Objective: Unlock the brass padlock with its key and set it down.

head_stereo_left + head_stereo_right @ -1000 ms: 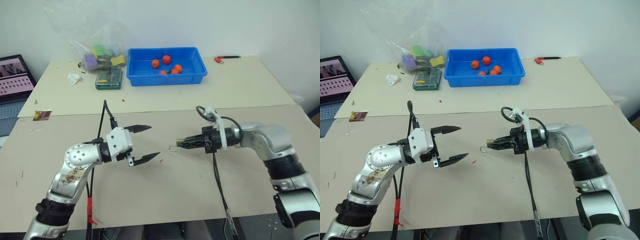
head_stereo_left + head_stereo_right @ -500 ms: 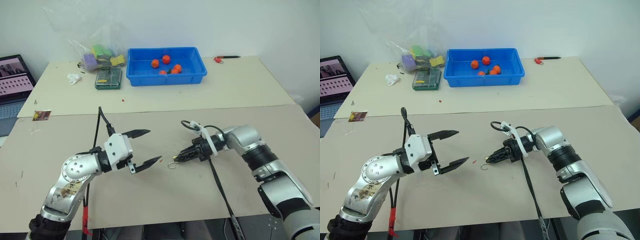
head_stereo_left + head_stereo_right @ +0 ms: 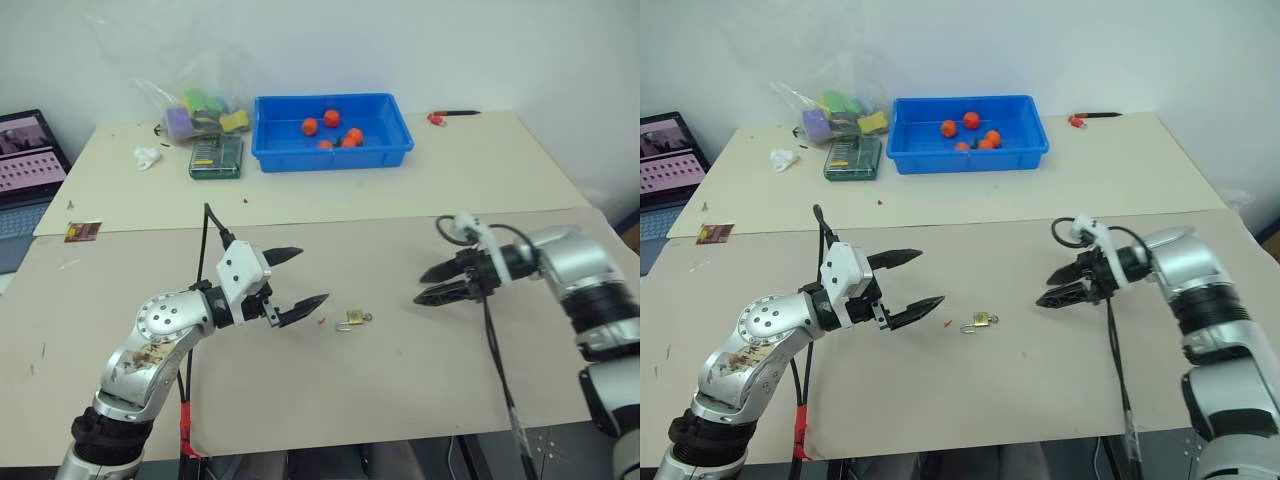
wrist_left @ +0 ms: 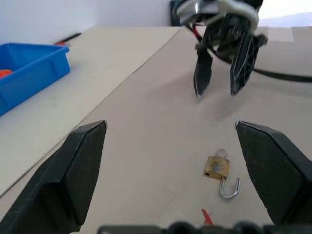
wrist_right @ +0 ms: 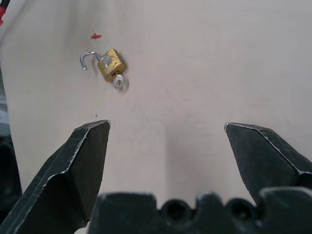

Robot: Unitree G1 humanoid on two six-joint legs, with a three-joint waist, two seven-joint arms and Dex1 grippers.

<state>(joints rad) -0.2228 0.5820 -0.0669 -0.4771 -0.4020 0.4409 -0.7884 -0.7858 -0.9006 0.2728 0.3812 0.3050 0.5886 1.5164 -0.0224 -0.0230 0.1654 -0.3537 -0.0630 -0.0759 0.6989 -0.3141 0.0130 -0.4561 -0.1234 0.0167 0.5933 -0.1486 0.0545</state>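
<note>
The brass padlock (image 3: pixel 353 319) lies flat on the beige table between my two grippers, its silver shackle swung open (image 5: pixel 87 57). The key (image 5: pixel 117 81) sticks out of the lock body's end. My left gripper (image 3: pixel 298 277) hovers open just left of the padlock, fingers pointing toward it. My right gripper (image 3: pixel 433 283) is open as well, off to the right of the padlock and apart from it, angled down toward the table. Neither gripper touches the padlock (image 4: pixel 217 167).
A blue bin (image 3: pixel 331 131) with orange balls, a green box (image 3: pixel 217 156) and a plastic bag of items (image 3: pixel 195 110) stand on the far table. A laptop (image 3: pixel 28 160) sits at far left. A small red speck (image 3: pixel 320 321) lies left of the padlock.
My right gripper let go of the padlock, opened and drew back to the right. The padlock now lies on the table. The left gripper stayed nearly in place.
</note>
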